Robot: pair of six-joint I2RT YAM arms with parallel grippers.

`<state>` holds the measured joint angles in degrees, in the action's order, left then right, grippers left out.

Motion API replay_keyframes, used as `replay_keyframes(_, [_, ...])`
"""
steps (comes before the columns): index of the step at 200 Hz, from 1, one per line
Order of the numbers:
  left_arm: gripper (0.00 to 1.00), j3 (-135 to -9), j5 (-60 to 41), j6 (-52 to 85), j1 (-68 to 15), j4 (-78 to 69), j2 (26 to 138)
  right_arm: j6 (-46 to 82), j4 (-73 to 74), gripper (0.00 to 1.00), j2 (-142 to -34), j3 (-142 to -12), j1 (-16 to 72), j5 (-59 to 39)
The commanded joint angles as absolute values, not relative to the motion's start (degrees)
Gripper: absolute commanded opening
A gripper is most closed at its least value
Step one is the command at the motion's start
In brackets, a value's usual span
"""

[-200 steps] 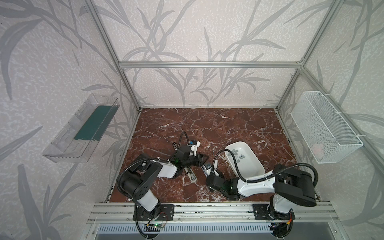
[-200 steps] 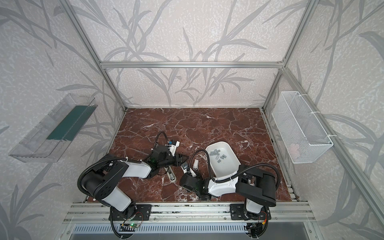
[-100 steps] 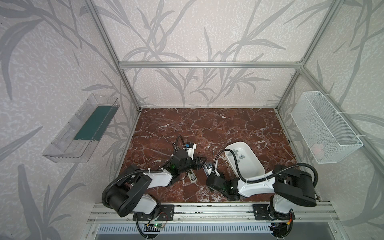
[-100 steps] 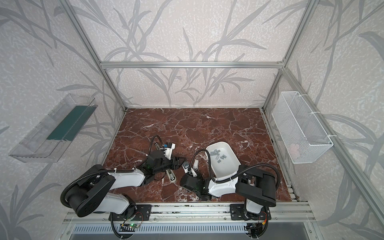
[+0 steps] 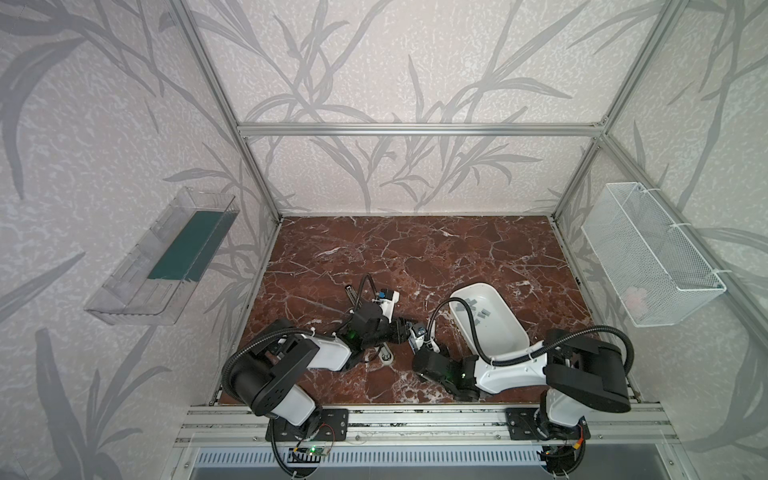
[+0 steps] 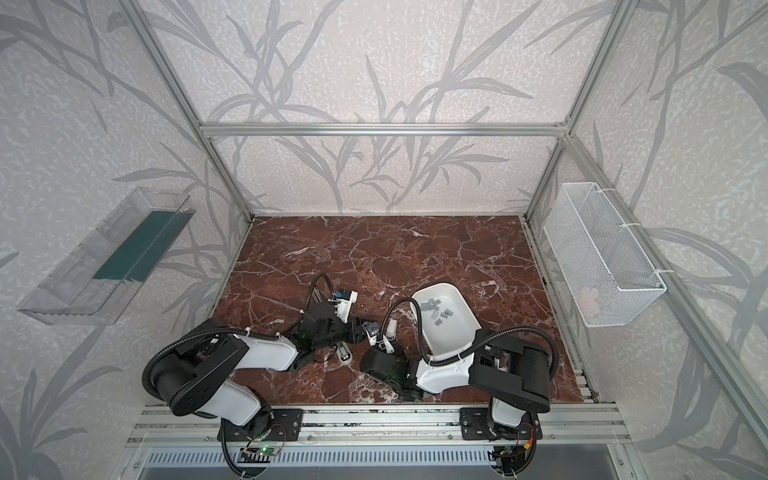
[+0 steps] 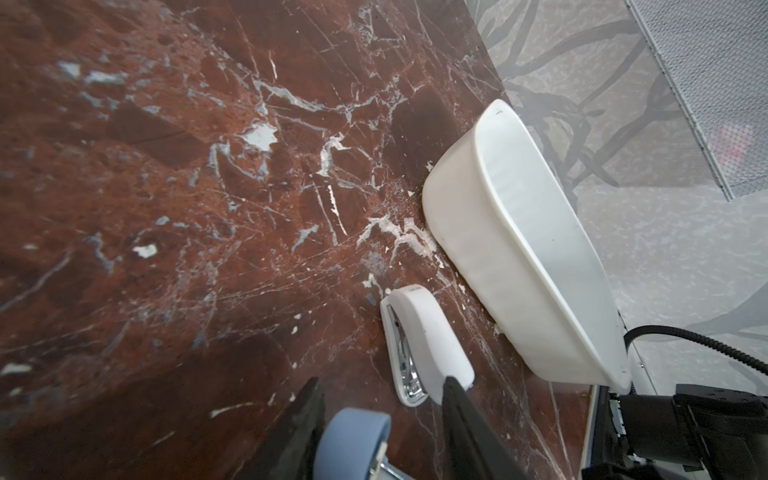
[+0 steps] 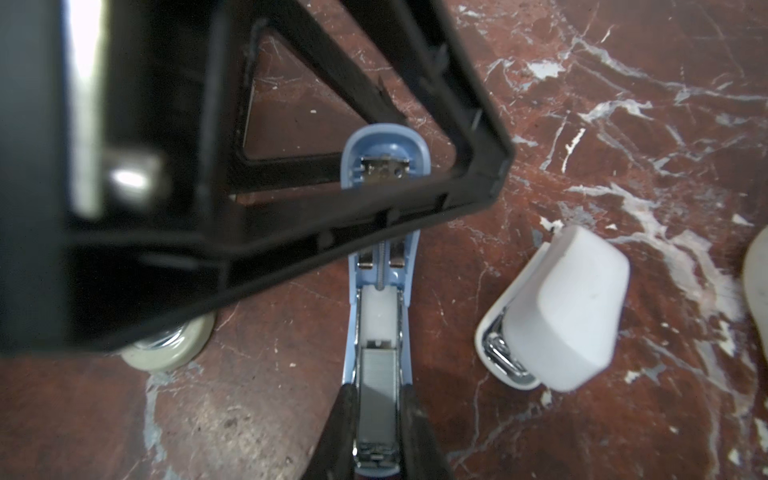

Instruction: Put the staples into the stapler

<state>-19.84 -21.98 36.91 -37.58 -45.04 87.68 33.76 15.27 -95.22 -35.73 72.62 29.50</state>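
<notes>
Your right fingers [image 8: 338, 424] are clamped on the sides of the blue stapler [image 8: 380, 307], at the end away from its hinge. They hold it tilted, up off the worktop [image 5: 415, 249], with the magazine facing up. Between them, a ribbed grey strip of staples [image 8: 376, 395] lies in the channel.

Your left fingers [image 7: 303, 419] stand apart, straddling the stapler's flipped-back lid [image 7: 353, 440]. There is a gap on one side, so they are not gripping.

Judgement: they are placed to swing the lid down while the right hold stops the body moving. The strip looks seated, so closing is the step left.

Just beside the blue stapler lies a small white stapler [image 8: 561, 307], untouched. Past it, further from the blue stapler, the white dish [image 5: 500, 338] holds the spare staples [image 5: 478, 313], loose.
</notes>
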Motion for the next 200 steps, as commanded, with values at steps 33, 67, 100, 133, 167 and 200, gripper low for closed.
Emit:
replay_keyframes(33, [0.39, -19.65, -25.04, 32.60, -40.48, -48.98, 84.89, 36.09, 17.16, 0.05, -95.43, -34.37, 71.05, 30.77])
replay_keyframes(67, [0.35, -17.45, -28.73, 32.05, -41.66, -59.38, 89.58, 38.03, 17.40, 0.05, -95.44, -34.01, 70.82, 31.44])
replay_keyframes(100, [0.34, -16.49, -31.65, 31.97, -41.89, -69.07, 97.54, 38.23, 18.14, 0.06, -95.72, -33.50, 70.23, 31.88])
replay_keyframes(133, [0.34, -15.46, -33.81, 32.63, -41.84, -77.24, 103.22, 37.18, 19.79, 0.06, -95.20, -32.87, 70.14, 31.73])
replay_keyframes(167, [0.33, -15.20, -32.30, 31.31, -41.84, -74.02, 101.12, 36.89, 19.01, 0.14, -93.64, -32.87, 70.19, 31.58])
replay_keyframes(200, [0.33, -16.96, -31.20, 29.61, -41.84, -67.23, 99.05, 34.96, 16.73, 0.37, -88.28, -30.93, 70.16, 31.33])
